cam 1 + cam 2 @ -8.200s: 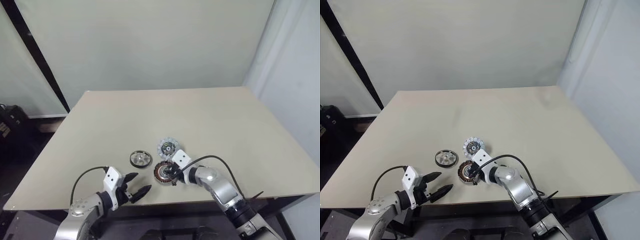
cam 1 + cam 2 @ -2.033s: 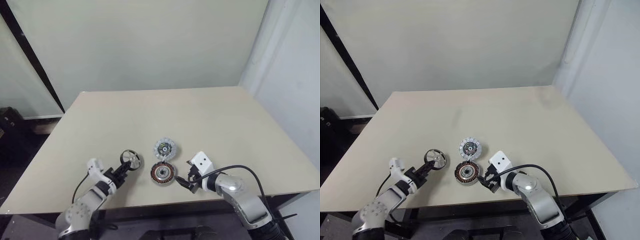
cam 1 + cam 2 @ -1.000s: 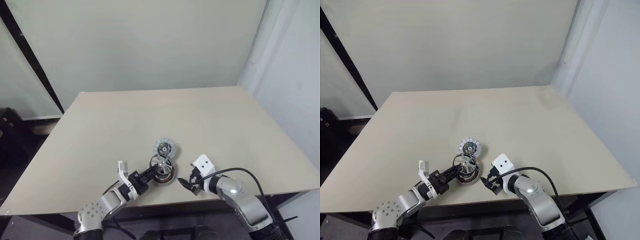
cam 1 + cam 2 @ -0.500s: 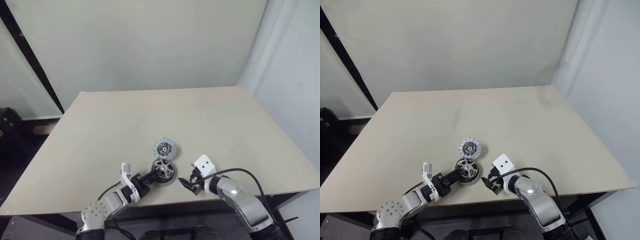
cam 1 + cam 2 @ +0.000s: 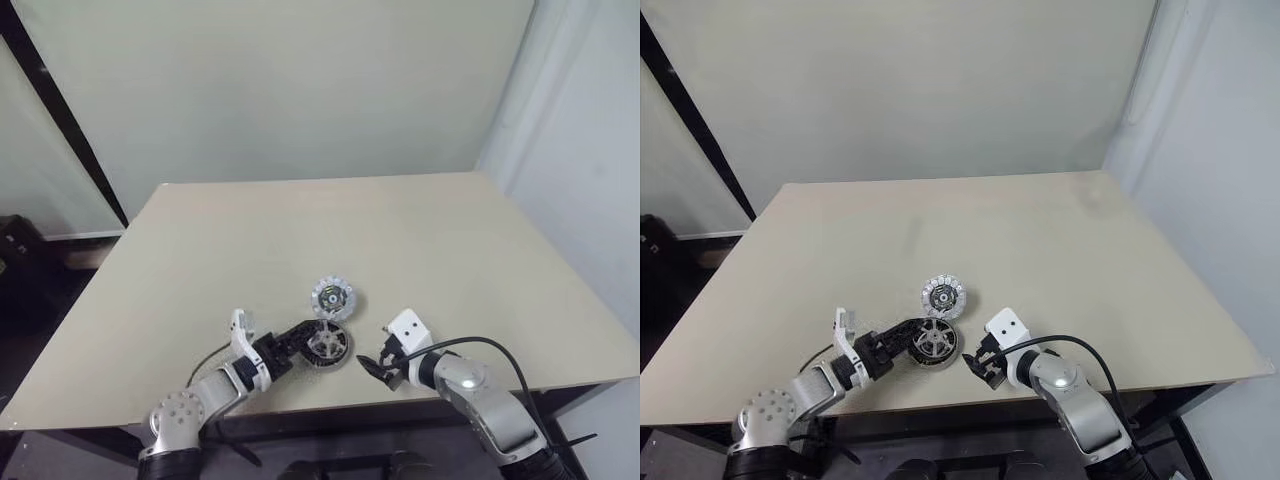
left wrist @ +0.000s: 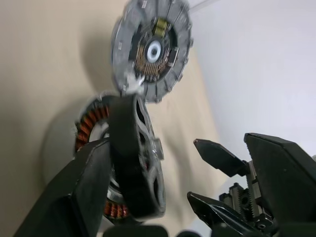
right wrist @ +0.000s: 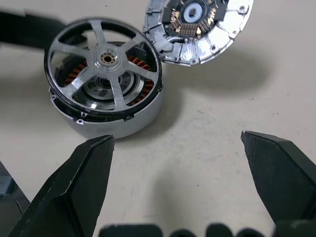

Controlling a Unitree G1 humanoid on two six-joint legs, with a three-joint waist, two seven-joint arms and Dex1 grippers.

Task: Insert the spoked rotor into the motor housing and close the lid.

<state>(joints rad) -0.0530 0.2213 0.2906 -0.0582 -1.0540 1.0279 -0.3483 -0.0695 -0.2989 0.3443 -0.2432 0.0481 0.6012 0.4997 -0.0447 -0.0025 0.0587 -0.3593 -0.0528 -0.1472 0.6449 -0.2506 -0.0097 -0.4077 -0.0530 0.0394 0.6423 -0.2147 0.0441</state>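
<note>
Silver spokes of the spoked rotor (image 7: 103,76) are seen resting tilted on the motor housing (image 7: 111,121), well above its rim on one side, with copper windings visible between them. The rotor is judged not yet inserted. The left tool (image 5: 902,338) is spread wide beside the rotor's dark rim and nothing is gripped by it. The right tool (image 7: 177,187) is held wide and empty just beside the housing, probably kept ready for the lid (image 7: 197,27). The lid is laid dark centre up, its edge touching the housing, so closing is judged not yet done. A plain beige counter (image 5: 420,240) carries the parts; pale walls are seen behind it.
</note>
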